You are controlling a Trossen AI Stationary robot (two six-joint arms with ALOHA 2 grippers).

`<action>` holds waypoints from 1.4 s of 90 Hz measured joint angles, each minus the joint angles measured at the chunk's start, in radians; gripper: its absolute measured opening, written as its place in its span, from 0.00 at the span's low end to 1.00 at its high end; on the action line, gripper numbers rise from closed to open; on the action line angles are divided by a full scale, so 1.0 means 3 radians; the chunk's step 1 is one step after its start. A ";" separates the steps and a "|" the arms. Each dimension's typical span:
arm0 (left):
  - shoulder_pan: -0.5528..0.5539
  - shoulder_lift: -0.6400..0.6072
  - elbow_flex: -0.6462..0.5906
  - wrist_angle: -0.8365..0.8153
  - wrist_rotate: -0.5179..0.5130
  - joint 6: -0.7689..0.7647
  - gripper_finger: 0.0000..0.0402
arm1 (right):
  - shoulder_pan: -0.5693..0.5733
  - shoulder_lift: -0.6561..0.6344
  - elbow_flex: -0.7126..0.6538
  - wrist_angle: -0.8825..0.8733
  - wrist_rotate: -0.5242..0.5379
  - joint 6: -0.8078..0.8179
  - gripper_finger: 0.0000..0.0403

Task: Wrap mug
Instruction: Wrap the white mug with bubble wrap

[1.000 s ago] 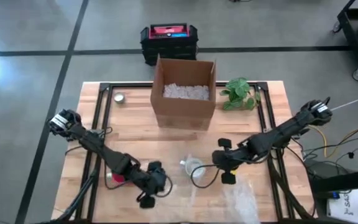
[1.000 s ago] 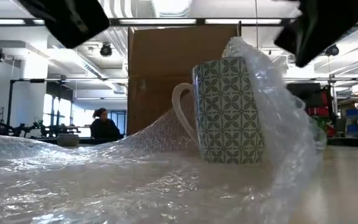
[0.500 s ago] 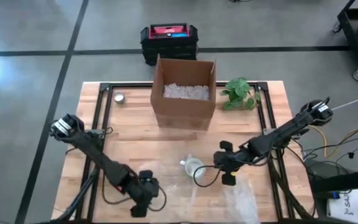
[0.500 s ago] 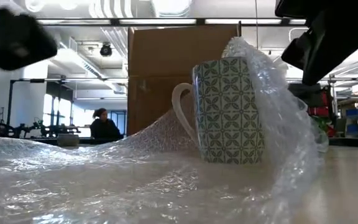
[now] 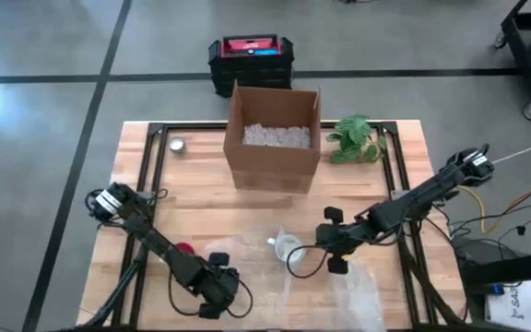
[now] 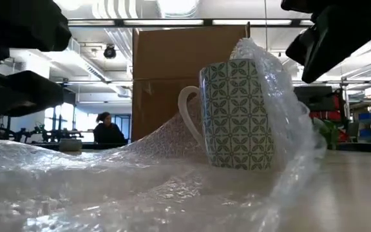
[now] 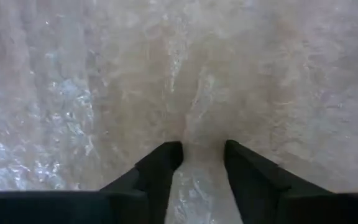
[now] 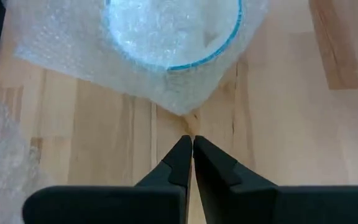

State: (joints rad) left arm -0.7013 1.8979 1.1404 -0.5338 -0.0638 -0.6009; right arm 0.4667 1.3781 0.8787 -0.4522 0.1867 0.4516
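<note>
Left gripper [image 5: 212, 285] moved onto bubble wrap [image 6: 108, 187], mug [image 6: 236, 115] beside right gripper [image 5: 332, 242]

No readable text, label or number is showing except partly readable lettering on the white sign at the lower right of the high view; the red-topped black case [image 5: 251, 63] is bearing only illegible marks.
</note>
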 joint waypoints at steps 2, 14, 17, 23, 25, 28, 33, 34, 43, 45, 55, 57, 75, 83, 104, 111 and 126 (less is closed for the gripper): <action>0.0001 -0.0017 0.0000 0.0001 0.0007 0.0007 0.17 | 0.0000 0.0000 0.0000 -0.0004 0.0000 -0.0011 0.01; 0.0000 -0.0113 0.0103 -0.0182 -0.0144 -0.0009 0.03 | -0.0002 0.0000 0.0000 -0.0040 0.0006 -0.0021 0.01; 0.0003 -0.0140 0.0161 -0.0272 -0.0253 0.0005 0.03 | -0.0006 0.0000 0.0000 -0.0025 0.0051 -0.0024 0.01; 0.0005 -0.0229 0.0348 -0.0331 -0.0524 0.0111 0.01 | -0.0011 0.0047 0.0000 0.0047 0.0224 -0.0029 0.01; 0.0011 -0.0268 0.0417 -0.0356 -0.0609 0.0162 0.01 | -0.0015 0.0064 0.0000 0.0072 0.0273 -0.0045 0.01; 0.0019 -0.0316 0.0518 -0.0439 -0.0728 0.0239 0.01 | -0.0015 0.0096 0.0000 0.0102 0.0337 -0.0086 0.01; 0.0045 -0.0344 0.0647 -0.0515 -0.0903 0.0376 0.01 | -0.0030 0.0148 0.0000 0.0194 0.0411 -0.0171 0.01; 0.0052 -0.0344 0.0670 -0.0517 -0.0932 0.0400 0.01 | -0.0031 0.0158 0.0000 0.0224 0.0420 -0.0183 0.01; 0.0131 -0.0345 0.0826 -0.0548 -0.1148 0.0636 0.00 | -0.0052 0.0271 0.0000 0.0501 0.0426 -0.0305 0.01; 0.0158 -0.0350 0.0860 -0.0531 -0.1188 0.0682 0.00 | -0.0052 0.0303 0.0000 0.0567 0.0424 -0.0338 0.01; 0.0287 -0.0368 0.0975 -0.0500 -0.1430 0.0851 0.00 | -0.0052 0.0450 0.0000 0.0830 0.0369 -0.0412 0.01; 0.0311 -0.0366 0.0987 -0.0494 -0.1486 0.0875 0.00 | -0.0052 0.0478 0.0000 0.0876 0.0355 -0.0416 0.01; 0.0616 -0.0363 0.1009 -0.0082 -0.1800 0.1163 0.00 | -0.0052 0.0699 0.0004 0.0978 0.0315 -0.0406 0.01; 0.0775 -0.0355 0.0956 0.0185 -0.1776 0.1217 0.00 | -0.0052 0.0716 0.0003 0.1026 0.0311 -0.0406 0.01; 0.1031 -0.0280 0.0656 0.0939 -0.1324 0.1127 0.00 | -0.0052 0.0689 0.0129 0.0808 0.0297 -0.0470 0.01; 0.1034 -0.0224 0.0566 0.1152 -0.1321 0.1087 0.00 | -0.0052 0.0597 0.0358 0.0278 0.0313 -0.0496 0.01; 0.1023 -0.0221 0.0454 0.1277 -0.1306 0.1062 0.00 | -0.0052 0.0440 0.0884 -0.0285 0.0403 -0.0555 0.01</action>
State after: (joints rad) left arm -0.3943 1.8317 1.2767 -0.1508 -0.4556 -0.2824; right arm 0.4511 1.5102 1.1440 -0.5376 0.3077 0.2852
